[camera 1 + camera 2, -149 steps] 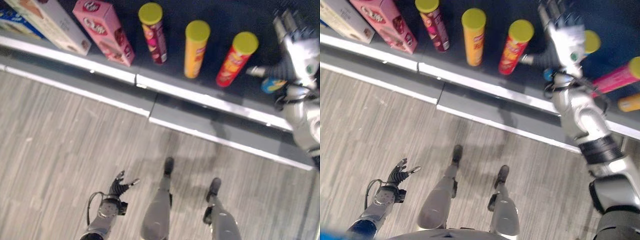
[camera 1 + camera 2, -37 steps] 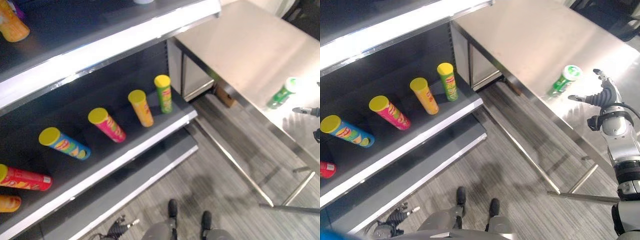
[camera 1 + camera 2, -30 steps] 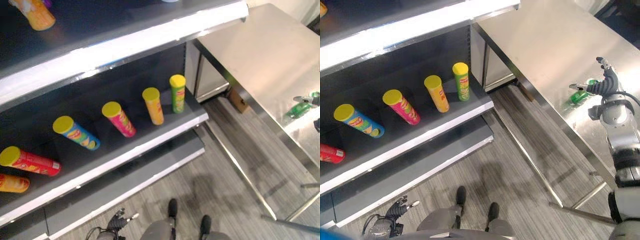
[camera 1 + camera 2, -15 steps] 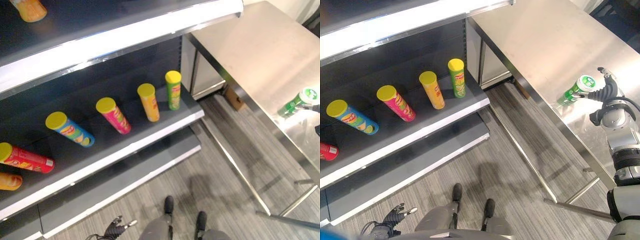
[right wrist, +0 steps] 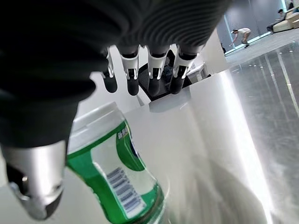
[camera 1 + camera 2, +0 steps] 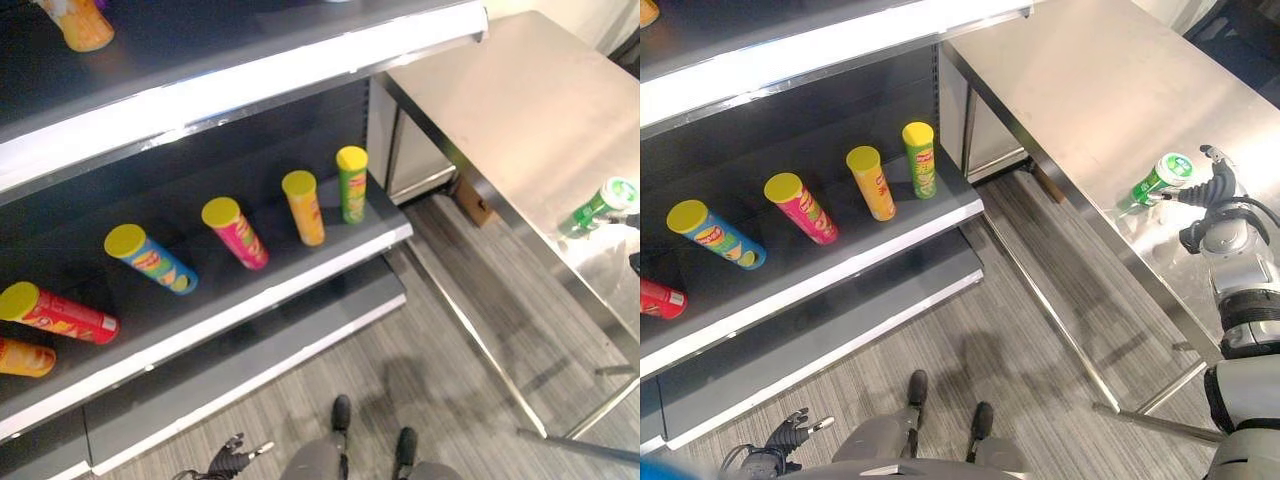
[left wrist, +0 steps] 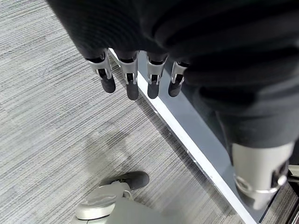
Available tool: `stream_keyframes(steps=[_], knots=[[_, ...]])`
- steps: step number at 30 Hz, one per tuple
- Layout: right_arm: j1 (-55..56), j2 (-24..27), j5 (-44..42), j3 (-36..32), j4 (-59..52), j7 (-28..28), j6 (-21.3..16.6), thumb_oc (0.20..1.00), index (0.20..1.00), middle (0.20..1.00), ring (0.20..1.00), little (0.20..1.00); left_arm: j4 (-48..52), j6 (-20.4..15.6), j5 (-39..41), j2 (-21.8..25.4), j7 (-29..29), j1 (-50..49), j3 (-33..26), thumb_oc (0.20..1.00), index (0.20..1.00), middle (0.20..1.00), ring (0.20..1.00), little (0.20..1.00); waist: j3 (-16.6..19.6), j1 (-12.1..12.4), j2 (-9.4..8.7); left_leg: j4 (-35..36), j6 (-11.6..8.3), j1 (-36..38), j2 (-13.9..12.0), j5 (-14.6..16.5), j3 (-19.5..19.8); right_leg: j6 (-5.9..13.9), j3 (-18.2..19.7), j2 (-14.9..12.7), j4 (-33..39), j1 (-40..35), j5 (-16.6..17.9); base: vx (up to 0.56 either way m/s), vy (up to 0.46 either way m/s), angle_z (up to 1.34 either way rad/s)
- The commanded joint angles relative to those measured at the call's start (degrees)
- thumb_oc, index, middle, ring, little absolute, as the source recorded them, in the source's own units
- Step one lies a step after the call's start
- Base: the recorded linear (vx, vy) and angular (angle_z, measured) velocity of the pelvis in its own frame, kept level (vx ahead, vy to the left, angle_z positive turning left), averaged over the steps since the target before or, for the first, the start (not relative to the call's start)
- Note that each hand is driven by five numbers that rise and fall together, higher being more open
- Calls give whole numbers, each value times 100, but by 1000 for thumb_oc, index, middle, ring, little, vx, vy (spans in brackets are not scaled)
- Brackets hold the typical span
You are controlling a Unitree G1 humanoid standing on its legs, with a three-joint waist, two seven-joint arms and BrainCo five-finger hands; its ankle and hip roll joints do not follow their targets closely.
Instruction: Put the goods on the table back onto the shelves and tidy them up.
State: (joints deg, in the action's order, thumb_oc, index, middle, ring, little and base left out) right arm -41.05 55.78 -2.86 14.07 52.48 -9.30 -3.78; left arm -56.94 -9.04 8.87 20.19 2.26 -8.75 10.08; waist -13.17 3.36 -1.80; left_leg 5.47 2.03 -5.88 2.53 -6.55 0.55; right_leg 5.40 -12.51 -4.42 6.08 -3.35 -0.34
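A green can with a white lid (image 6: 1160,178) stands on the steel table (image 6: 520,110) near its front edge. My right hand (image 6: 1215,200) is right beside it, open. In the right wrist view the can (image 5: 114,177) sits between the straight fingers (image 5: 133,70) and the thumb (image 5: 35,186), which do not clasp it. My left hand (image 6: 780,440) hangs low over the floor, open, its fingers (image 7: 131,81) straight. On the lower shelf (image 6: 300,280) stand a green tube (image 6: 351,183), an orange tube (image 6: 304,206), a pink tube (image 6: 233,231), a blue tube (image 6: 150,257) and a red tube (image 6: 58,312).
An upper shelf (image 6: 260,80) overhangs the tubes and carries an orange pack (image 6: 78,22) at its far left. A low grey base ledge (image 6: 250,370) runs under the shelving. A cardboard box (image 6: 470,195) sits under the table. Grey plank floor (image 6: 430,370) lies between shelving and table.
The view turned from the shelf to the table. Over the last second my right hand closed in on the green can and now brackets it. The left hand stayed low.
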Motion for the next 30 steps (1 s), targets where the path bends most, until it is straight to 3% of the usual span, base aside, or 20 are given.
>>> stream_keyframes(steps=[1, 14, 15, 16, 17, 24, 30], knots=[[-614, 213, -205, 385, 25, -111, -105, 1000, 1000, 1000, 1000, 1000, -92, -112, 196, 86, 142, 130, 174, 1000, 1000, 1000, 1000, 1000, 27, 116, -42, -47, -423, 269, -306, 727, 63, 160, -166, -162, -108, 36, -422, -22, 2, 5], [-1034, 143, -184, 679, 430, -87, -41, 1000, 1000, 1000, 1000, 1000, -20, -127, 253, 133, 169, 170, 234, 1000, 1000, 1000, 1000, 1000, -78, 188, 19, -47, -427, 99, -275, 665, 183, 158, -228, -182, -108, 155, -377, -5, -3, 4], [-1058, 130, -204, 686, 471, -69, -35, 564, 564, 564, 564, 564, -4, -129, 253, 137, 167, 169, 241, 1000, 1000, 1000, 1000, 1000, -91, 197, 23, -47, -431, 85, -272, 658, 185, 159, -240, -181, -108, 168, -374, -6, -8, 5], [-1061, 130, -204, 688, 473, -69, -36, 307, 307, 307, 307, 307, -4, -129, 253, 136, 166, 169, 241, 1000, 1000, 1000, 1000, 1000, -90, 195, 24, -47, -431, 84, -272, 658, 186, 159, -241, -181, -108, 169, -374, -7, -5, 4], [-1123, 132, -233, 717, 514, -68, -32, 200, 200, 200, 200, 200, 12, -134, 289, 146, 165, 177, 241, 1000, 1000, 1000, 1000, 1000, -104, 203, 33, -47, -436, 58, -273, 646, 194, 157, -247, -179, -108, 193, -371, -8, 0, 3], [-927, 158, -239, 669, 163, -54, -65, 200, 200, 200, 200, 200, 2, -116, 297, 146, 172, 151, 180, 1000, 1000, 1000, 1000, 1000, -74, 168, -7, -47, -448, 76, -294, 661, 177, 139, -259, -156, -108, 165, -405, 0, 0, 0], [659, 440, -28, -432, -1785, -241, -265, 200, 200, 200, 200, 200, 114, -72, 221, 65, 169, 60, -66, 1000, 1000, 1000, 1000, 1000, 44, 64, -139, -47, -465, 240, -346, 729, 161, 114, -275, -101, -108, 7, -479, 7, -19, 3]])
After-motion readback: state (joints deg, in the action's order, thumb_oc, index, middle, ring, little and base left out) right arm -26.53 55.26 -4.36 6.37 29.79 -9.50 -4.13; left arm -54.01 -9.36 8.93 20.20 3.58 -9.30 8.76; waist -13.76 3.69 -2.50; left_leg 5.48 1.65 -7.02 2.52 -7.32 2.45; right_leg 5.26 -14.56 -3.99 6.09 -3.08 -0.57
